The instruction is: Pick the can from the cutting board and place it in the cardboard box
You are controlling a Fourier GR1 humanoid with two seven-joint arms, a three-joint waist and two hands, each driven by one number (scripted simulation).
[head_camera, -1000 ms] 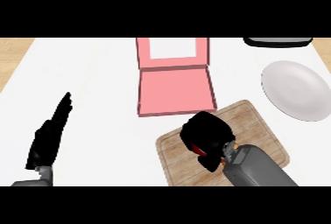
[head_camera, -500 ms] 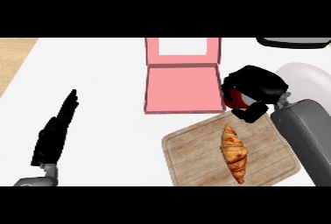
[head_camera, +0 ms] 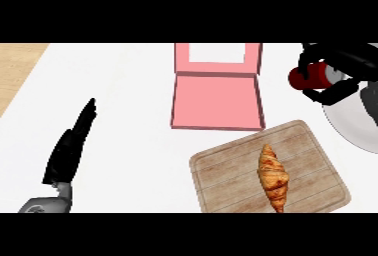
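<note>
Worktop [head_camera: 118,90] white, wood strip seen at left edge. Pink box [head_camera: 218,105] open at back centre, lid [head_camera: 220,59] standing up behind it. Board [head_camera: 229,177] at front right, slightly turned; croissant [head_camera: 272,177] lying lengthwise on it. Plate [head_camera: 354,125] cut by right edge. Left hand [head_camera: 70,150] rested at front left, fingers straight. Right hand [head_camera: 336,72] at back right corner, fingers curled round red can [head_camera: 310,77]; can held clear of board, right of box.
</note>
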